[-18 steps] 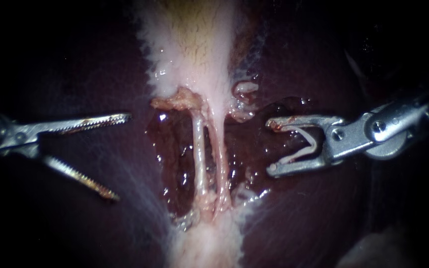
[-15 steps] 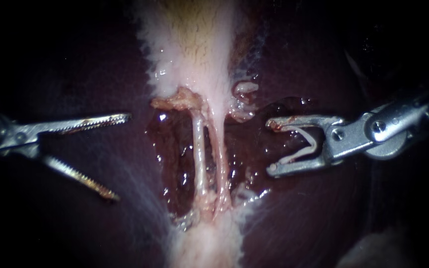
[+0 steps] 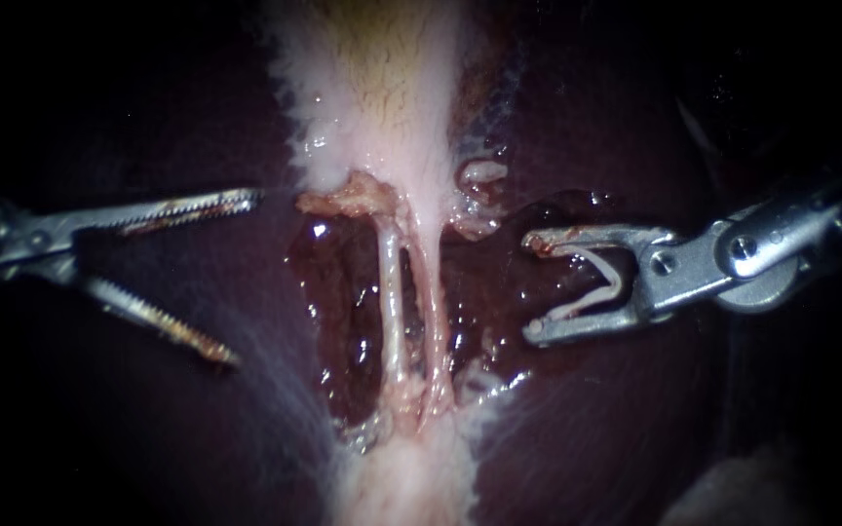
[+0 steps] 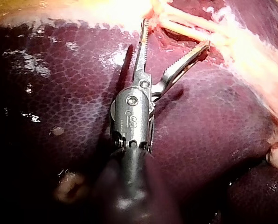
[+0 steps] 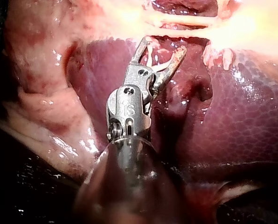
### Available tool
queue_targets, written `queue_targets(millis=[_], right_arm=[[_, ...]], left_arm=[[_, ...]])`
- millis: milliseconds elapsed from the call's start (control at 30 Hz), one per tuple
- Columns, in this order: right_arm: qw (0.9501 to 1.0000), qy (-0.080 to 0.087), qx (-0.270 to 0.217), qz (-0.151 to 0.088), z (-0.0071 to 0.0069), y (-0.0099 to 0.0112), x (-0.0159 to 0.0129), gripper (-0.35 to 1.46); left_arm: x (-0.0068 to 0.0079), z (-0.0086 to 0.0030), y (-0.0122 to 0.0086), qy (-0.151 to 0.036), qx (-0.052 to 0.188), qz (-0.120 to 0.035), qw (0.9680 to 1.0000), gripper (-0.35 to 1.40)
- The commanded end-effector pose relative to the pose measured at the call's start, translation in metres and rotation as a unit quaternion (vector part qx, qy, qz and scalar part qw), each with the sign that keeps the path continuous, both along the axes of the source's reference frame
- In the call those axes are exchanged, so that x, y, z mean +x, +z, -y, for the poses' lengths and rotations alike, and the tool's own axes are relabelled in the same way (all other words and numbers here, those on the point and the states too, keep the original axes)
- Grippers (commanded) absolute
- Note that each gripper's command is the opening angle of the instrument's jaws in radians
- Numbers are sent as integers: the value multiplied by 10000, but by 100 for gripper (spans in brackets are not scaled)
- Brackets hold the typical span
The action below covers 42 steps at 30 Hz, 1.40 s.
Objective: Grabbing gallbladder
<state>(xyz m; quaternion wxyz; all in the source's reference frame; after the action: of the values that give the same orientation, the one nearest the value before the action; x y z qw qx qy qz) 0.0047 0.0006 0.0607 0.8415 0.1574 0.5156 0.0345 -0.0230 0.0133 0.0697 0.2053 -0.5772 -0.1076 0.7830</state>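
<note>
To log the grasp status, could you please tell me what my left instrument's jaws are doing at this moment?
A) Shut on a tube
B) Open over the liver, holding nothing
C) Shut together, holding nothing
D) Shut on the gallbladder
B: the left instrument shows a wide gap between its two toothed jaws, with only the liver surface behind that gap and nothing gripped.
</note>
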Motion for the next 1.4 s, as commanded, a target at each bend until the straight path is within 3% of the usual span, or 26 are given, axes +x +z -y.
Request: queue_targets(millis=[33,367,700,933,1100,1400], right_arm=[[10000,-1,0,-1,0,0,0,50],[10000,-1,0,-1,0,0,0,50],[10000,-2,0,-1,0,0,0,50],[10000,-2,0,-1,1,0,0,50],[10000,-2,0,-2,1,0,0,50],[10000,-1,0,-1,0,0,0,50]], left_arm=[[-3,-3,4,-18,14,-21,10000,106],[-33,-28,34,-39,16,-212,9998,90],[-49,-28,60,77,25,-353,9993,86],[-51,-27,77,162,33,-479,9987,69],[-43,-30,83,102,12,-615,9981,44],[-35,-34,84,-95,105,-814,9966,-18]])
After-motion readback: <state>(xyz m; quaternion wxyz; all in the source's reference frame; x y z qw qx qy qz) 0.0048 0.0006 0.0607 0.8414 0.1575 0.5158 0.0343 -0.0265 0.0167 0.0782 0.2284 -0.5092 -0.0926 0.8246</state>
